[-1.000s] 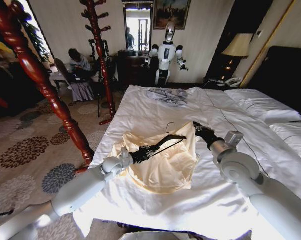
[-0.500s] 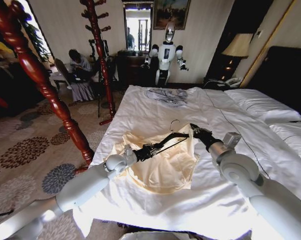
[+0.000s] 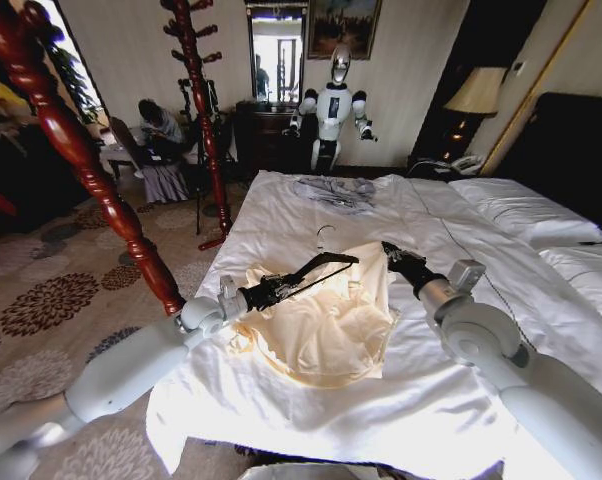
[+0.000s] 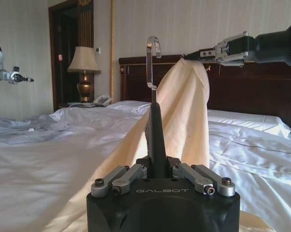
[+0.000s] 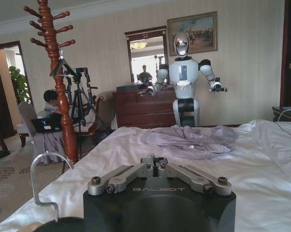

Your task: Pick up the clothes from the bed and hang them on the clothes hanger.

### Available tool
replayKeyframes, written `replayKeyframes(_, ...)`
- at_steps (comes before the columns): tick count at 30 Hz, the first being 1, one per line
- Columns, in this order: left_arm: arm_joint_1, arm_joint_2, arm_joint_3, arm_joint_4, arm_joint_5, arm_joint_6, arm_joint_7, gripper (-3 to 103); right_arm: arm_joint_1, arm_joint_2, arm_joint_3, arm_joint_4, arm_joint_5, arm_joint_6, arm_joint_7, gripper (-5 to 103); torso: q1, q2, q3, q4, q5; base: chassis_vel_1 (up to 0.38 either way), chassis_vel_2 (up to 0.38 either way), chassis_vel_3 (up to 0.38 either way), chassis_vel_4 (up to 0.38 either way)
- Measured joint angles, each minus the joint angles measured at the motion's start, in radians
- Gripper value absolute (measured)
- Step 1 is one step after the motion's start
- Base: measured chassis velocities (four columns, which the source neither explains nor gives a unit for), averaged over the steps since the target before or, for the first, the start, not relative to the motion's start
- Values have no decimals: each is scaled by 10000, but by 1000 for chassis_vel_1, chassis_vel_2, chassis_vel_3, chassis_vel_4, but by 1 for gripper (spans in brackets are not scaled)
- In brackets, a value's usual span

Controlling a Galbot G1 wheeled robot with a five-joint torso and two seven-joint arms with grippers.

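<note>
Your left gripper (image 3: 264, 291) is clamped on the black bar of the clothes hanger (image 3: 316, 266). Vs half a sec ago it's pulled back toward your left side and up a bit; hanger went with it. In the head view the silver hook now sits over bare sheet, past the far edge of the shirt, not over the cream fabric. Left wrist view shows the hanger (image 4: 153, 121) pinched dead centre, hook straight up.

Right gripper (image 3: 394, 255) has barely moved. It's pinching a top edge of the clothes (image 3: 326, 325); the left wrist view confirms: jaws closed on a raised peak of fabric (image 4: 184, 111), which drapes down from there to the bed (image 3: 311, 410). Rest of the shirt lies crumpled on the white sheet, mid-bed.

Meaning, as I read it: hanger and lifted edge are now further apart, so nothing's threaded yet. Hanger end is outside the garment. Prob a reposition to re-aim at the opening. Hanging step not started; early-mid progress.

Ignore the grey garment (image 3: 336, 190) further up the bed.
</note>
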Motion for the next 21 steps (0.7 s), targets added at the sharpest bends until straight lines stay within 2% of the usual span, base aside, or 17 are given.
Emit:
replayKeyframes(11, -565, -1124, 670, 851, 102, 27, -218, 16, -284, 8, 58, 302, 197, 6, 105, 0, 0, -1, 1, 1, -1, 0, 0, 0, 0)
replayKeyframes(21, -783, -1466, 807, 889, 6, 24, -425, 16, -728, 394, -193, 223, -311, 5, -60, 0, -1, -1, 1, 3, 0, 0, 0, 0, 0)
